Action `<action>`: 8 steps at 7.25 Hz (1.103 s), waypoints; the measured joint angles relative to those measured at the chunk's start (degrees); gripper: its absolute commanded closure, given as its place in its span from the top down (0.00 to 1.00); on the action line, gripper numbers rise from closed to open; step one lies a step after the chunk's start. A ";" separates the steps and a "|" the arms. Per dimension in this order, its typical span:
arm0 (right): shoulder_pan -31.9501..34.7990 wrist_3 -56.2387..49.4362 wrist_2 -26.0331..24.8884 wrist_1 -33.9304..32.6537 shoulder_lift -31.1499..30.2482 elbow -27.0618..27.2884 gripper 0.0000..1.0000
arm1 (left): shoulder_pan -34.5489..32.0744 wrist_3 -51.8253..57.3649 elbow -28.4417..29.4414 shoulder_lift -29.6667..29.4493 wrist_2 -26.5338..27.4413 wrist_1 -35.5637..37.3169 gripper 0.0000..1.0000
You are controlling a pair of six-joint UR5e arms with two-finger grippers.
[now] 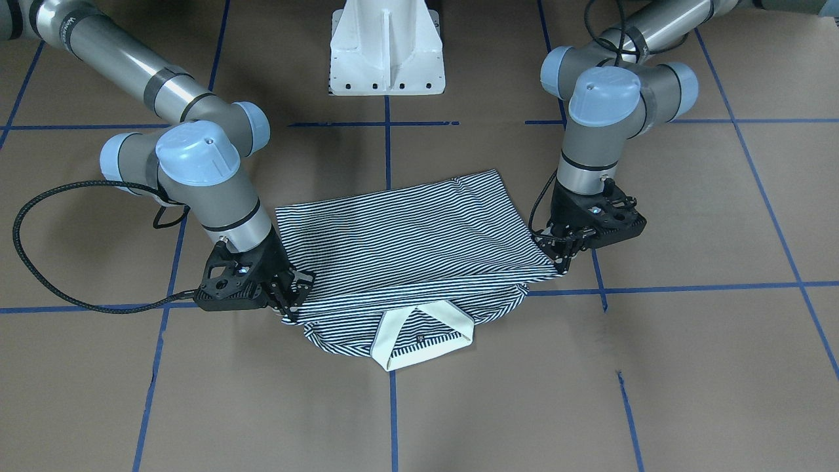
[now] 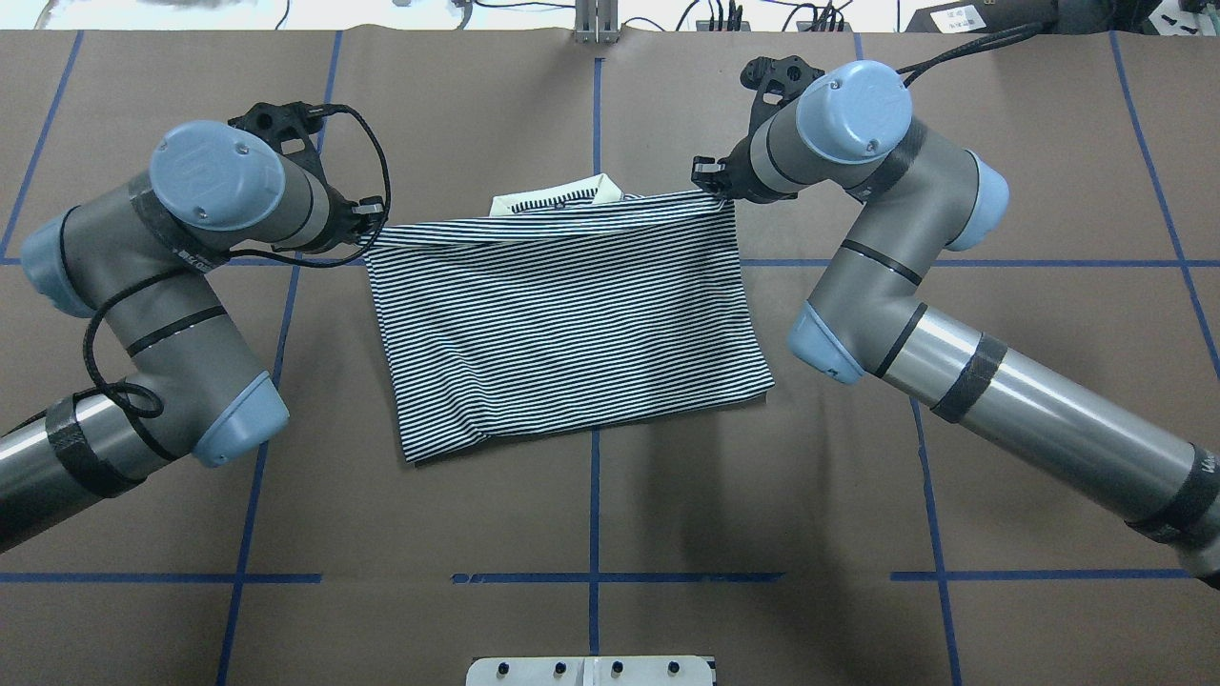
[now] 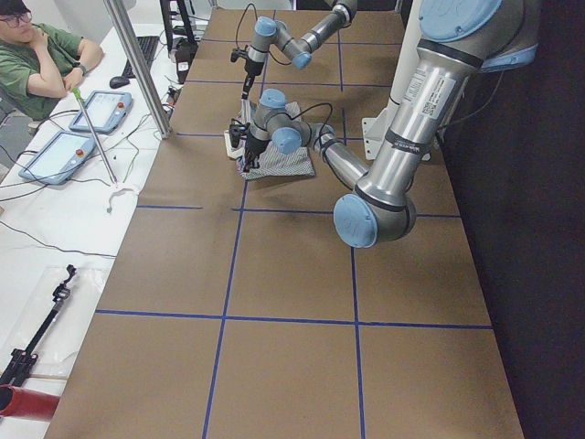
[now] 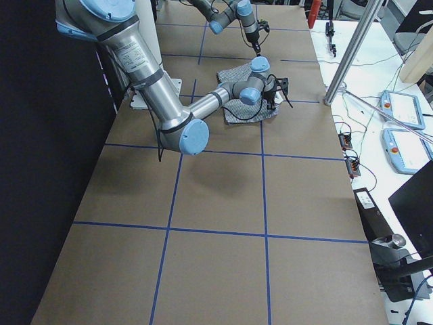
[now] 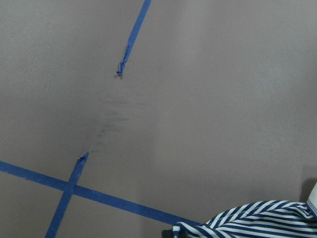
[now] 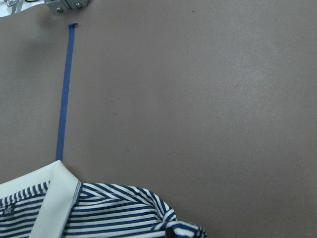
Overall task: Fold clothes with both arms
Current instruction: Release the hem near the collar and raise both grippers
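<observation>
Overhead view: striped polo shirt (image 2: 572,324) lies folded at table (image 2: 953,114) centre, collar (image 2: 553,198) at 12 o'clock; left hand (image 2: 370,217) pinches its 10 o'clock corner, right hand (image 2: 707,179) clamps the 2 o'clock corner

Brown worktop (image 5: 223,99) fills nearly the whole view. A blue tape line (image 5: 114,201) runs from the left edge down towards the bottom, with a short ragged piece (image 5: 67,193) crossing it. Another tape strip (image 5: 133,37) drops from the top and ends in a frayed tip. Between them lies a faint scuffed patch (image 5: 116,116). In the bottom right corner, the striped shirt (image 5: 257,220) bunches up, with a sliver of cream collar (image 5: 313,198) at the edge.
</observation>
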 measured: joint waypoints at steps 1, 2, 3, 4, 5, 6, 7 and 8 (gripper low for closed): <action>0.00 -0.04 0.00 0.02 0.00 0.00 0.00 | 0.06 -0.32 0.90 -0.82 -0.01 0.01 0.00; -0.04 -0.04 0.00 0.03 0.15 0.06 0.00 | 0.17 -0.51 1.36 -1.48 -0.07 0.04 0.00; -0.10 0.01 0.02 0.04 0.48 0.09 0.00 | 0.24 -0.60 1.44 -1.99 -0.15 0.10 0.00; -0.12 0.06 0.11 0.10 0.77 0.11 0.35 | 0.26 -0.65 1.35 -2.28 -0.21 0.16 0.40; -0.13 0.09 0.27 0.21 0.93 0.08 0.99 | 0.32 -0.64 1.26 -2.40 -0.24 0.17 0.98; -0.16 0.10 0.37 0.27 0.99 0.00 1.00 | 0.35 -0.63 1.22 -2.44 -0.23 0.12 1.00; -0.21 0.27 0.48 0.29 0.91 -0.06 1.00 | 0.37 -0.57 1.14 -2.46 -0.24 0.14 1.00; -0.22 0.65 0.90 0.28 0.69 0.01 1.00 | 0.37 -0.39 0.92 -2.45 -0.56 0.31 1.00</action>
